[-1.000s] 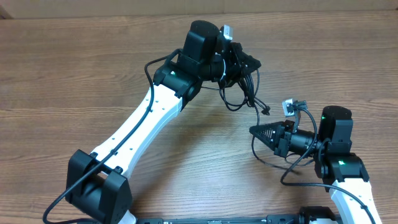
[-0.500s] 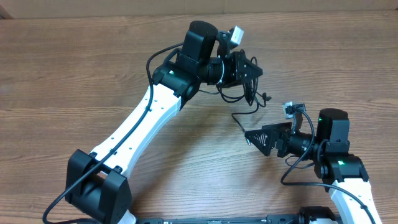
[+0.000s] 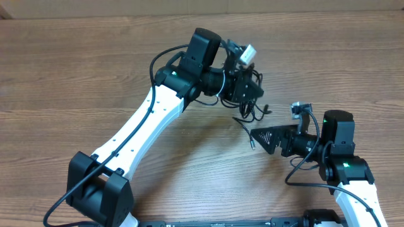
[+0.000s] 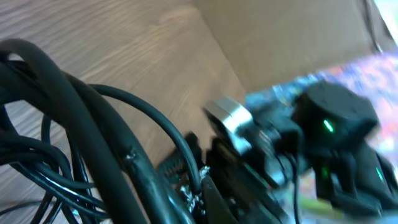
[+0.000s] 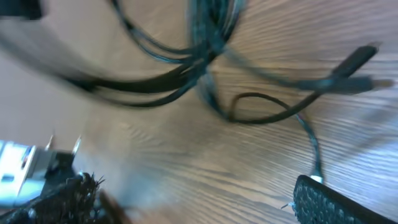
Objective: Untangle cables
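Observation:
The cables (image 3: 254, 108) are a tangle of thin black cords hanging from my left gripper (image 3: 251, 89), which is shut on them well above the table. In the left wrist view the cords (image 4: 43, 163) loop blurred at the left, pinched at the left gripper (image 4: 200, 194). One loose cord end (image 3: 246, 129) trails down to the tip of my right gripper (image 3: 260, 137). In the right wrist view the right gripper (image 5: 199, 208) stands wide open over bare wood, the bundle (image 5: 208, 34) and a plug (image 5: 356, 60) lying ahead of its fingers (image 5: 336, 202).
The wooden table (image 3: 76, 69) spreads all around both arms. The left arm's white links (image 3: 148, 126) cross the middle diagonally. The right arm's base (image 3: 353, 183) sits at the lower right. A cardboard wall (image 4: 298, 37) stands behind the table.
My right gripper has opened and let go of its cord. The left gripper turned and swung down in the overhead view, carrying the bundle closer to the right gripper.

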`<state>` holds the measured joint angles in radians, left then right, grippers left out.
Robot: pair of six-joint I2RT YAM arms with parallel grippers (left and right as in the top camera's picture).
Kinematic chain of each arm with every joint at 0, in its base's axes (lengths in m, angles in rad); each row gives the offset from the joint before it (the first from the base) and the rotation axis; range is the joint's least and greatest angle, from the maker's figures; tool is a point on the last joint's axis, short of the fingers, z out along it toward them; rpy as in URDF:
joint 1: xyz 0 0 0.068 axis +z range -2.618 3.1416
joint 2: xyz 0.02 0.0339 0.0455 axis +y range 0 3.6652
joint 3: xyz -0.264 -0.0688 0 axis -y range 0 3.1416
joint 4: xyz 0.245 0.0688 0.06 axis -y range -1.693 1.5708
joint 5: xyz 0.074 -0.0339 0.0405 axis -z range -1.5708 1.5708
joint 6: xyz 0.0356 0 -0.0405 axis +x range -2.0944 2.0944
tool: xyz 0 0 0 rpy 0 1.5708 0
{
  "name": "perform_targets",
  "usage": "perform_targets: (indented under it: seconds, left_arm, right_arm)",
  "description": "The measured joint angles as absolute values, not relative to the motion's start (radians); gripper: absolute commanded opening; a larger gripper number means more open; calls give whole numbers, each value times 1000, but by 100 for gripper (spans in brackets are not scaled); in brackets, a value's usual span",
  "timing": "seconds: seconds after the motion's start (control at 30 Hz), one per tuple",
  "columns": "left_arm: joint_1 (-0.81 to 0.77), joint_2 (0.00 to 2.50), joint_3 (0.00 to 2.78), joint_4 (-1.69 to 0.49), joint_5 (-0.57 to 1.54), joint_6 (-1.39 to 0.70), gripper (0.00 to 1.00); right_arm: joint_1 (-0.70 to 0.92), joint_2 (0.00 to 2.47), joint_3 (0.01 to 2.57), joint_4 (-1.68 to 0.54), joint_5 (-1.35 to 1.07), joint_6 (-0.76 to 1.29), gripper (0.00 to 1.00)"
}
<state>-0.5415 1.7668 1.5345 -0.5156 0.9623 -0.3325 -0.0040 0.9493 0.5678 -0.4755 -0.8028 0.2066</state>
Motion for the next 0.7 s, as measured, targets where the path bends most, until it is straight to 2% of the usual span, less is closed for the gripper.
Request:
perform_targets:
  seconds: [0.23,0.47,0.7]
  left_arm:
    - [-542,1767,1535,-632,1123,-94,4]
    - [-542,1767,1536,-808,1153,108,4]
    - [-542,1767,1536,-889,1159,230,4]
  right_arm:
    - [-4,949,568,-475,-711,286,100]
    - [-4,949,568,-476,-667,322,100]
    - [-4,949,568,-476,-645,345,100]
